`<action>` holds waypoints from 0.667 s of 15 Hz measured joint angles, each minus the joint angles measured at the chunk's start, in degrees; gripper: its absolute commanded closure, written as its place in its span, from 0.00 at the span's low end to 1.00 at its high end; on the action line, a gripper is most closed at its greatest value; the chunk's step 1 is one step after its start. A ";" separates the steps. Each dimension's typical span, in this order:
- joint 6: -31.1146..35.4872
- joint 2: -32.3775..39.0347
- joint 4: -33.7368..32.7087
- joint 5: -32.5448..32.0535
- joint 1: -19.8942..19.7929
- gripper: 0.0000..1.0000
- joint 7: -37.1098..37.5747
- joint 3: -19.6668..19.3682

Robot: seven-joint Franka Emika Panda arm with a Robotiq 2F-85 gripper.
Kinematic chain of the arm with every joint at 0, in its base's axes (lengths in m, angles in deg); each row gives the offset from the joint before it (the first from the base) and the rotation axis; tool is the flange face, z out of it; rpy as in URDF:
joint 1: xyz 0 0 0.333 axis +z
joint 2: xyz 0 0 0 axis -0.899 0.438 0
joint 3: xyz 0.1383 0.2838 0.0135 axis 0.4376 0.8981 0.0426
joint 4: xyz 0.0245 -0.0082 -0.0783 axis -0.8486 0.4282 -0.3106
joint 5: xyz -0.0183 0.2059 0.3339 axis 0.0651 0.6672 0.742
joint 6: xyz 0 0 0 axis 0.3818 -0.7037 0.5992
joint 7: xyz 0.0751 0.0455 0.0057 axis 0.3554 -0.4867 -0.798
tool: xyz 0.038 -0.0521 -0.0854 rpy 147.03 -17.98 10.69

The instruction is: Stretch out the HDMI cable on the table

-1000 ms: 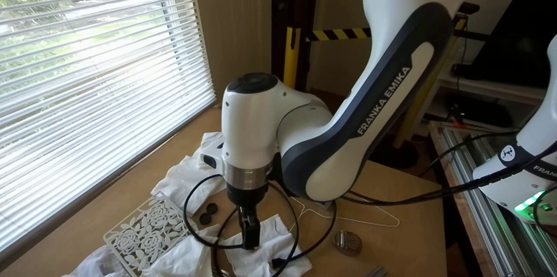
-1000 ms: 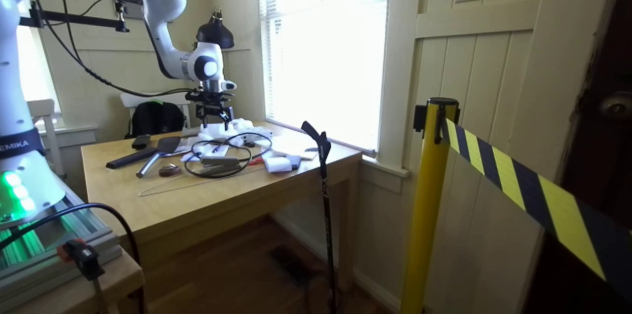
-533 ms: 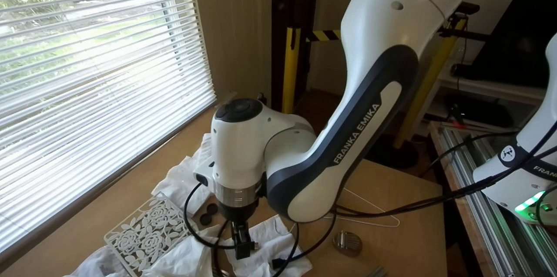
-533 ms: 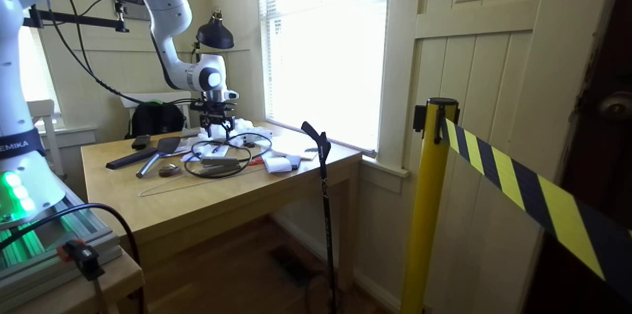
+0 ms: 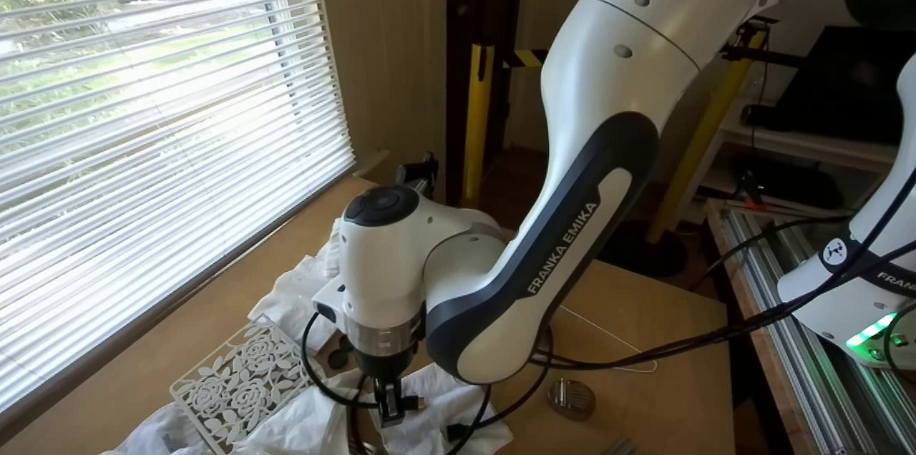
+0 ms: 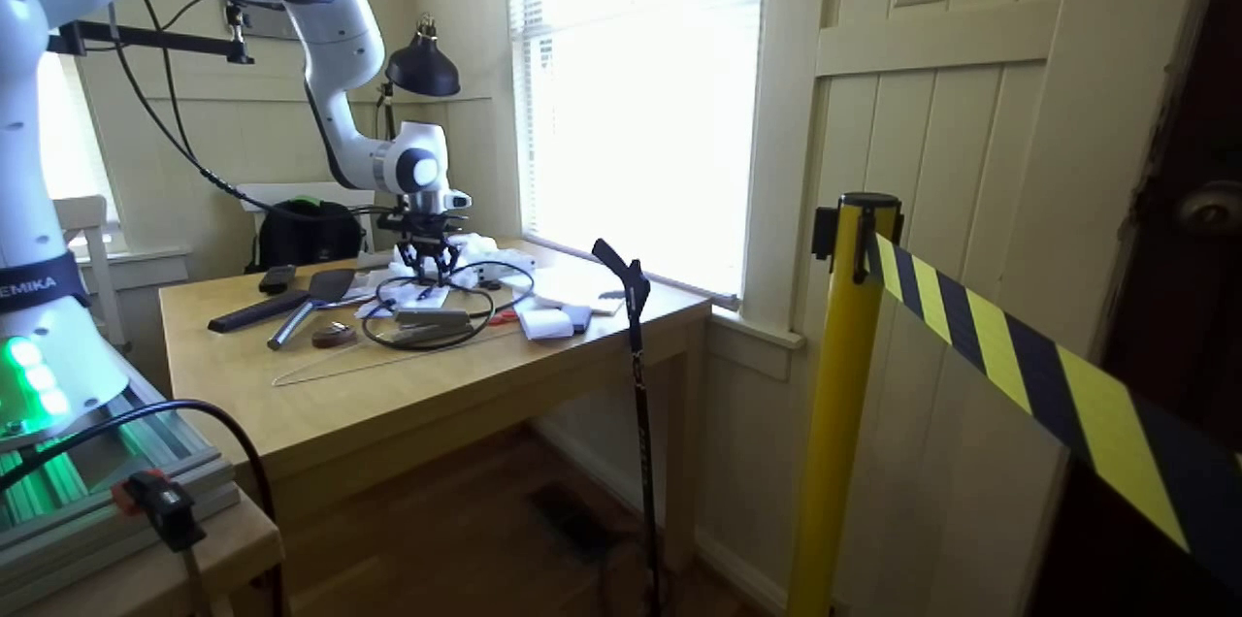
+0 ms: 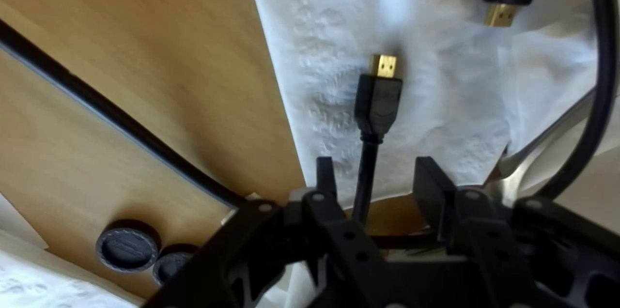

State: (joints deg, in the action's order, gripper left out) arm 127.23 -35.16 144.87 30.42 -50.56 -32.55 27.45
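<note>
The cable [image 7: 367, 167] looks light and springy, best pinched behind its plug [image 7: 378, 102]. The tool [image 7: 375, 170] straddles the cable, jaws apart.

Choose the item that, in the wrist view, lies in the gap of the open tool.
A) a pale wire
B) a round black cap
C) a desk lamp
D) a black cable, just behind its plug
D: the HDMI cable runs up through the gap of the tool, with space on both sides, and its gold-tipped plug shows beyond, against a white cloth.
</note>
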 measured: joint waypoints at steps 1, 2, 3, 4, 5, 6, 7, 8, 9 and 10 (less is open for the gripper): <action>-0.16 0.37 -0.45 0.00 0.04 0.62 -0.02 -0.03; -0.33 0.73 -0.88 0.00 0.08 0.72 -0.05 -0.05; -0.54 1.04 -1.29 0.00 0.12 0.82 -0.06 -0.09; -0.78 1.31 -1.66 0.00 0.16 0.90 -0.09 -0.13; -1.05 1.49 -1.99 0.00 0.20 0.96 -0.10 -0.18; -1.25 1.57 -2.21 0.00 0.22 1.00 -0.10 -0.23; -1.43 1.58 -2.37 0.00 0.23 1.00 -0.10 -0.27; -1.52 1.58 -2.52 0.00 0.23 1.00 -0.10 -0.31; -1.55 1.58 -2.64 0.00 0.23 0.98 -0.10 -0.31; -1.55 1.52 -2.73 0.00 0.23 0.98 -0.10 -0.30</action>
State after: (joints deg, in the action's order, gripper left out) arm 125.68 -33.64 142.14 30.42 -50.32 -32.66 27.15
